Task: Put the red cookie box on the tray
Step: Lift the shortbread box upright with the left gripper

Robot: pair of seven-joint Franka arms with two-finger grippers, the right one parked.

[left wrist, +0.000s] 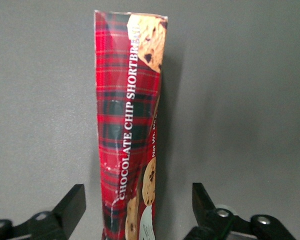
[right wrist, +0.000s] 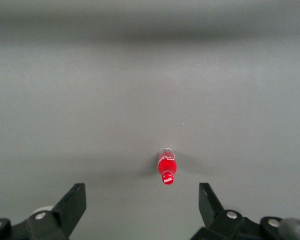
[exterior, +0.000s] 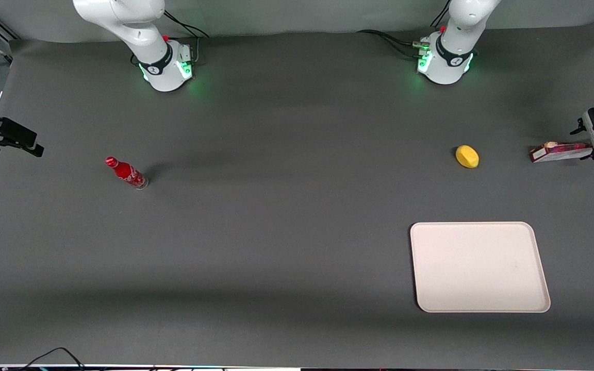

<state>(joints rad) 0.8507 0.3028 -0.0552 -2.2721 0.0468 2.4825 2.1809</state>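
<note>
Here the gripper (left wrist: 139, 207) sits at the working arm's end of the surface (exterior: 276, 232), fingers (left wrist: 72, 202) spread wide w/ the red cookie box (left wrist: 130, 130) between them, not clamped. Box lies on the surface near a lemon (exterior: 467, 156) (yellow); tray (exterior: 480, 267) is nearer the front camera, well apart from it.

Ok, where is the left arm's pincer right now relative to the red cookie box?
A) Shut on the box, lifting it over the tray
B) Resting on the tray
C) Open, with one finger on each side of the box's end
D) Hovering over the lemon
C: in the left wrist view the pincer is open, its fingers standing apart from either side of the red cookie box, which lies on the table; the tray holds nothing.
</note>
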